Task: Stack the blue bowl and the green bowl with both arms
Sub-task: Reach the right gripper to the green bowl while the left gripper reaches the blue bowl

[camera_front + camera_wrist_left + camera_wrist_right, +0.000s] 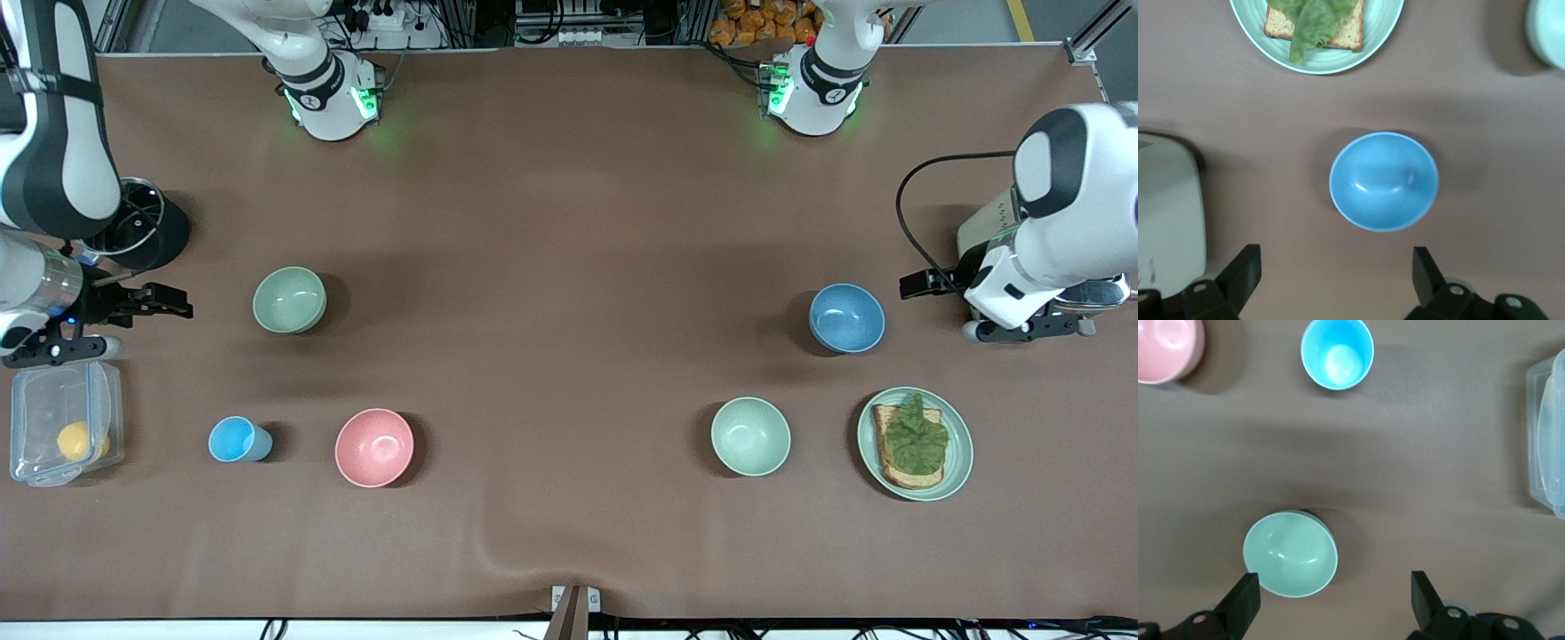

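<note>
Blue bowl (846, 317) and green bowl (289, 300) are set well apart on the brown table (569, 178), the blue one toward the left arm's end, the green one toward the right arm's end, both upright and empty. In the left wrist view the blue bowl (1383, 181) is seen between that gripper's two fingertips; in the right wrist view the green bowl (1290, 553) is seen beside one fingertip.

The left gripper (925, 283) is held above the table just beside the blue bowl, toward the left arm's end, its fingers spread wide and nothing gripped. The right gripper (164, 300) is held above the table near the green bowl, toward the right arm's end, its fingers likewise spread and empty.

A mint plate (958, 462) bearing toast (893, 471) topped with a lettuce leaf (916, 437) is placed nearer the front camera than the blue bowl. A clear lidded container (44, 400) with a yellow item (76, 439) inside is found at the right arm's end. A paler mint bowl (750, 436) and a pink bowl (374, 447) are set nearer the front camera than the task bowls. A small light-blue cup (236, 439) is stood beside the pink bowl.
</note>
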`<state>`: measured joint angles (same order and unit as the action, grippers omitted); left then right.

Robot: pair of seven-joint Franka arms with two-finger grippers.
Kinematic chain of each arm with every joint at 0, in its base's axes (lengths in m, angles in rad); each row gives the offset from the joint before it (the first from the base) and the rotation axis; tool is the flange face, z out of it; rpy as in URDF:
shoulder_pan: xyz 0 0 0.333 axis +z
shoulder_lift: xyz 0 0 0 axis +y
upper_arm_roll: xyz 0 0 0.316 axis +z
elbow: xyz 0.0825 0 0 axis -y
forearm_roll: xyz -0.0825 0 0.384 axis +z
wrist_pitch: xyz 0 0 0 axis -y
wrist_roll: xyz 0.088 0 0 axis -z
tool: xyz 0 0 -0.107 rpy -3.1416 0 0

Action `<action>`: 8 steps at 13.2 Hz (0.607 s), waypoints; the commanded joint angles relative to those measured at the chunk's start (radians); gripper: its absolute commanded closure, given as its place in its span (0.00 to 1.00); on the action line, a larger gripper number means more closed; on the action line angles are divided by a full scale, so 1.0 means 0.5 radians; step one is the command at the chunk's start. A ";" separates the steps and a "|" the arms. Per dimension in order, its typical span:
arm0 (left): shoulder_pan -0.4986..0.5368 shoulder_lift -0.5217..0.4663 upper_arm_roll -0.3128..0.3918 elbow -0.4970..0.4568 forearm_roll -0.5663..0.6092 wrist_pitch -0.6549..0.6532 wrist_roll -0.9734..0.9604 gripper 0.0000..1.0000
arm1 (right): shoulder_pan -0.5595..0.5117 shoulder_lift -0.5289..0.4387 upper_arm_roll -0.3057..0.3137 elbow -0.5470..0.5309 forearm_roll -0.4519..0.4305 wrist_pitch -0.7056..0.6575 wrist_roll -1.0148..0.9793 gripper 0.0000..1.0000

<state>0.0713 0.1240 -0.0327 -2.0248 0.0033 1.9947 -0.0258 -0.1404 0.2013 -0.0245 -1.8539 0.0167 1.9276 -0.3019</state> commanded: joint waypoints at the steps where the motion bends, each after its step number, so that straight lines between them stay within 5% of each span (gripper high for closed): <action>1: 0.047 0.025 -0.008 -0.230 0.039 0.283 0.061 0.00 | -0.066 -0.028 0.034 -0.258 0.034 0.249 -0.031 0.00; 8: 0.078 0.310 -0.005 -0.313 0.039 0.627 0.042 0.15 | -0.112 0.036 0.031 -0.572 0.187 0.560 -0.047 0.00</action>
<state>0.0997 0.2676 -0.0326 -2.1600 0.0061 2.2600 -0.0067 -0.1647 0.2193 -0.0247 -2.1215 0.0783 2.1926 -0.3037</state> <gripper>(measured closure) 0.097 0.000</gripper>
